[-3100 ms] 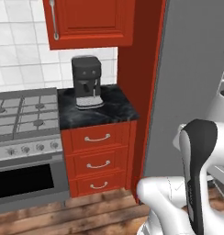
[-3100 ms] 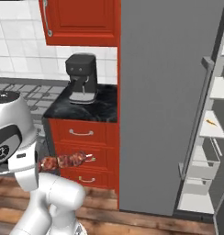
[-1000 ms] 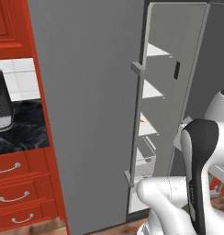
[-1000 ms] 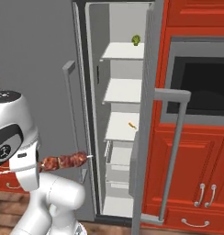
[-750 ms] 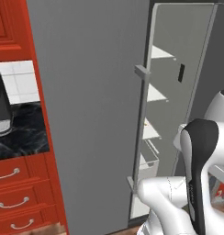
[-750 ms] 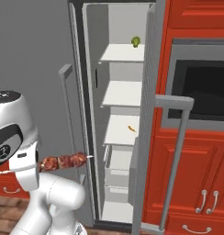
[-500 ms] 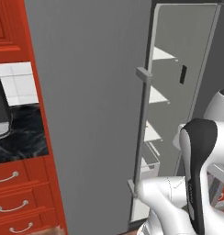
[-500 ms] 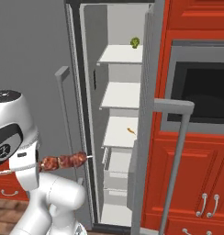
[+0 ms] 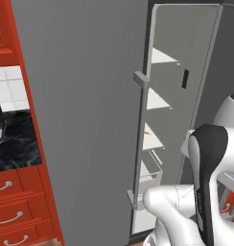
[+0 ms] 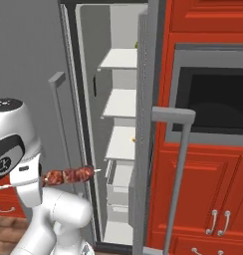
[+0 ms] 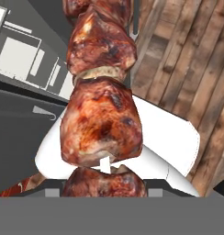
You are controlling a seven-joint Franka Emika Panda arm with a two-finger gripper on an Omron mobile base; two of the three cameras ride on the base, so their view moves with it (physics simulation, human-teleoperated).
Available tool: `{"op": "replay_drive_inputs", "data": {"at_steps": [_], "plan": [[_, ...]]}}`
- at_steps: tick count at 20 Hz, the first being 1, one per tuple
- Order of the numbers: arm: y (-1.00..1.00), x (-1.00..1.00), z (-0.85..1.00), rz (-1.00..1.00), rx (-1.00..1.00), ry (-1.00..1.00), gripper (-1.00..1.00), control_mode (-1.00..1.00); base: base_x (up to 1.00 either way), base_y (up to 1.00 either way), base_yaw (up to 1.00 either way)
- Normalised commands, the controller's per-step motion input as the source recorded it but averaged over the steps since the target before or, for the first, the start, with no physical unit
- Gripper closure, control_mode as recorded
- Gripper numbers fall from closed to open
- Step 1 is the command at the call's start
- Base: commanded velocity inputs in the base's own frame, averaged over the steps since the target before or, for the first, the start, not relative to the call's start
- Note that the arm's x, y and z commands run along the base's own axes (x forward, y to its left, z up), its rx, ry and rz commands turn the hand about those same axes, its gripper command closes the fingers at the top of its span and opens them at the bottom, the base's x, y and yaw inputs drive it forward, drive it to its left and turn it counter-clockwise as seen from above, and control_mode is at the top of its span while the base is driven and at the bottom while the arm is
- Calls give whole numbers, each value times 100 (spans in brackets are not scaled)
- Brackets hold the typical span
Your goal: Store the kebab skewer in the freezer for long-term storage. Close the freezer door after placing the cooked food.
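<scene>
While the freezer (image 10: 121,149) stood open, the kebab skewer (image 10: 68,175) stuck out level from the arm, meat close below the camera; gripper grip state unclear.

The kebab skewer (image 10: 69,175), reddish-brown meat chunks on a pale stick, lies level in front of the open freezer (image 10: 121,144), pale tip pointing at its white shelves. The freezer door (image 10: 143,129) stands swung out, edge-on, right of the skewer.
</scene>
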Motion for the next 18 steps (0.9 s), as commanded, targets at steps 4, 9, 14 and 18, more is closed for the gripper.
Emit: {"op": "replay_drive_inputs", "data": {"at_steps": [4,9,14,18], "plan": [[0,0,0,0,0,0,100,100,34,-37,0],[0,0,0,0,0,0,100,100,41,-40,0],[0,0,0,0,0,0,100,100,31,-31,0],[0,0,0,0,0,0,100,100,27,-31,0]]}}
